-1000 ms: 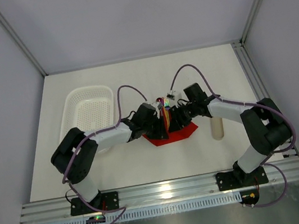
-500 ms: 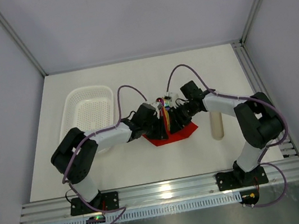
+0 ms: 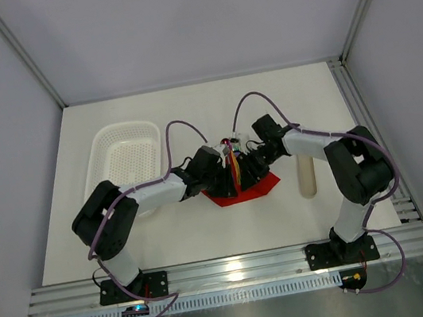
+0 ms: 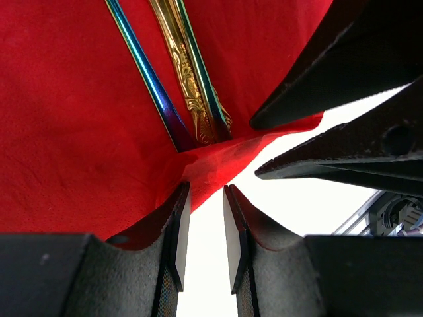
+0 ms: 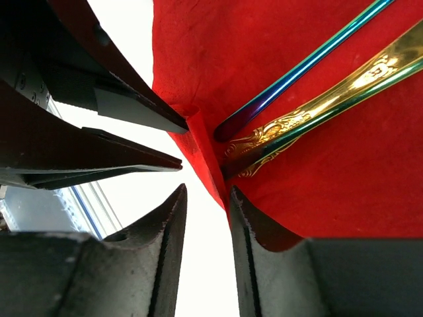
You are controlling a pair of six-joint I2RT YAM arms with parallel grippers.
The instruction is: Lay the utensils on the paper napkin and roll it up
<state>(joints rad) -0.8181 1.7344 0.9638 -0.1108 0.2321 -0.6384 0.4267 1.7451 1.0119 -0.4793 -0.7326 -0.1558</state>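
Seen from above, the left arm [image 3: 152, 192] and right arm [image 3: 314, 146] hide most of the paper napkin [image 3: 243, 192] and all but a coloured sliver of the utensils [image 3: 235, 167]. Up close only three handle ends show, side by side on the red sheet. The left gripper [image 4: 205, 198] and right gripper [image 5: 207, 198] face each other at a raised fold of the napkin's edge, each narrowed to a slit with the white table [image 4: 206, 277] showing through. A white basket [image 3: 127, 157] at 9 o'clock of the napkin, showing only perforated floor, and a beige tray [image 3: 307, 179] at 3 o'clock each lie partly under an arm.

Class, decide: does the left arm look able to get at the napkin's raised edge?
Likely yes: the left gripper sits open right at the paper napkin's edge, nothing between, though the right gripper crowds close.
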